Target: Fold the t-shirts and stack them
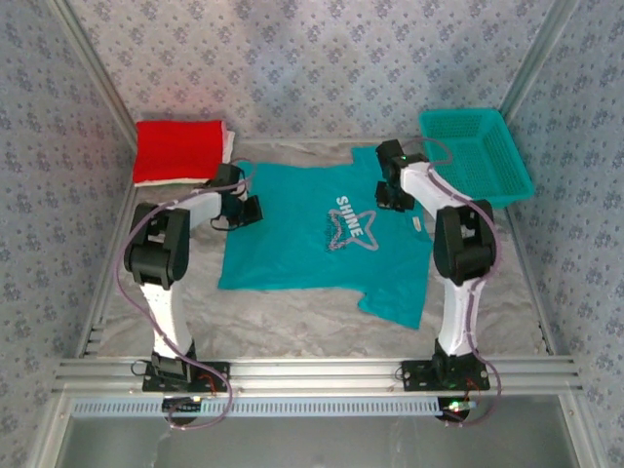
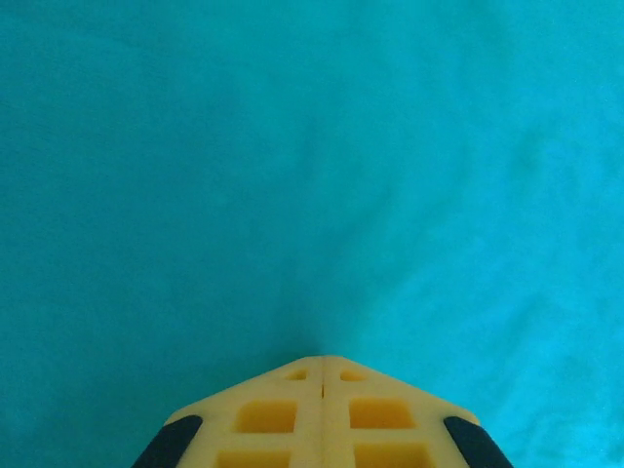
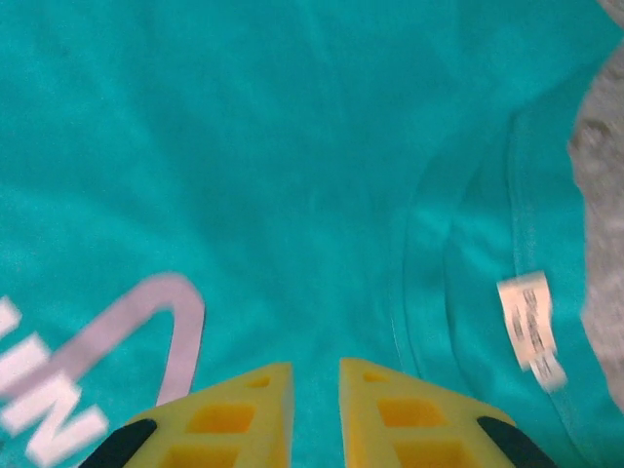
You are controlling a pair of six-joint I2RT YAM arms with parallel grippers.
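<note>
The teal t-shirt [image 1: 322, 244] with a white "SHINE" star print [image 1: 351, 222] lies spread flat in the middle of the table. My left gripper [image 1: 246, 210] is at its left edge. Its yellow fingers [image 2: 283, 409] are shut together at the tips [image 2: 323, 361], and the teal cloth [image 2: 312, 175] draws in to them. My right gripper [image 1: 395, 195] is over the shirt's top right, near the collar [image 3: 517, 195] and its white label [image 3: 531, 327]. Its jaws [image 3: 315, 366] stand a narrow gap apart, low over the cloth. A folded red t-shirt [image 1: 178, 151] lies on a white one [image 1: 228, 144] at the back left.
A teal plastic mesh basket [image 1: 475, 151] stands at the back right corner. Patterned walls with metal posts close in the table on three sides. A metal rail [image 1: 312, 370] runs along the near edge by the arm bases.
</note>
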